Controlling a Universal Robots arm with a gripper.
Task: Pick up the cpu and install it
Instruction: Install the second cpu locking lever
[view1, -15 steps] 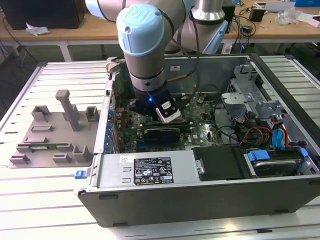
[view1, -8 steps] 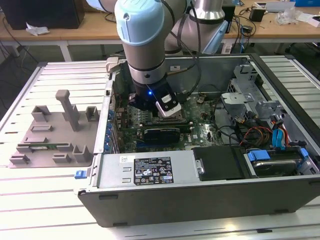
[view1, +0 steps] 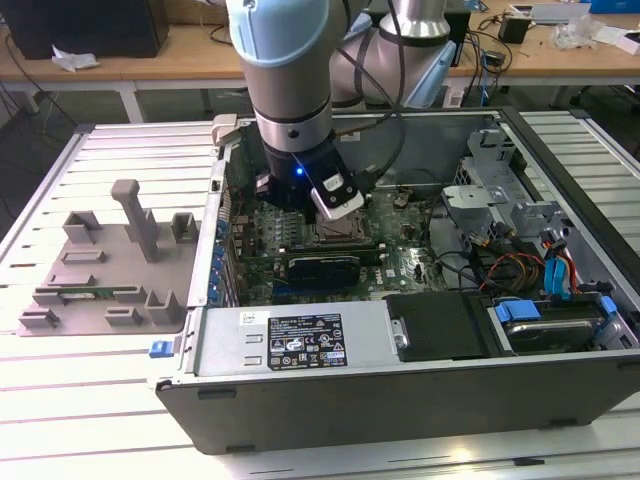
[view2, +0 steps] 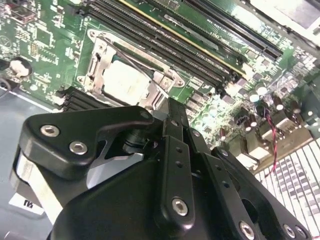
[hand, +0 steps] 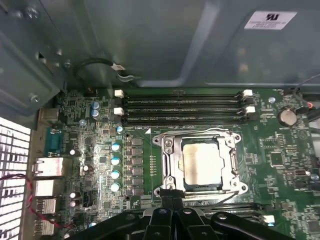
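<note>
**CPU seated in its socket, robot hand hovering just above**

We see an open grey desktop computer case (view1: 400, 400) lying on its side on a slatted white worktop (view1: 90, 420), so the green motherboard (hand: 100, 120) faces upward and can be reached from above. The robot arm reaches down into the case, and its black hand (hand: 172, 200) hangs close over the middle of the board.

The cpu (hand: 202, 162), a small flat square chip with a silver-grey metal top, lies flat inside the bright silver square metal socket frame (hand: 167, 165) in both wrist views. It looks level and squared with the frame, which we judge to mean it has already been set in place. The frame's retaining bracket appears to sit around the chip's edges, leaving the top plate bare.

The hand's fingertips meet in a narrow point just at the near edge of the socket frame. We judge the hand to be closed and holding nothing, since the chip lies apart from it in the socket.

Black memory slots (hand: 182, 107) run along the far side of the socket. On the exterior view's left, right beside the case, a grey plastic slotted fixture tray (view1: 105, 265) sits on the worktop, likely where parts wait before installation.
</note>
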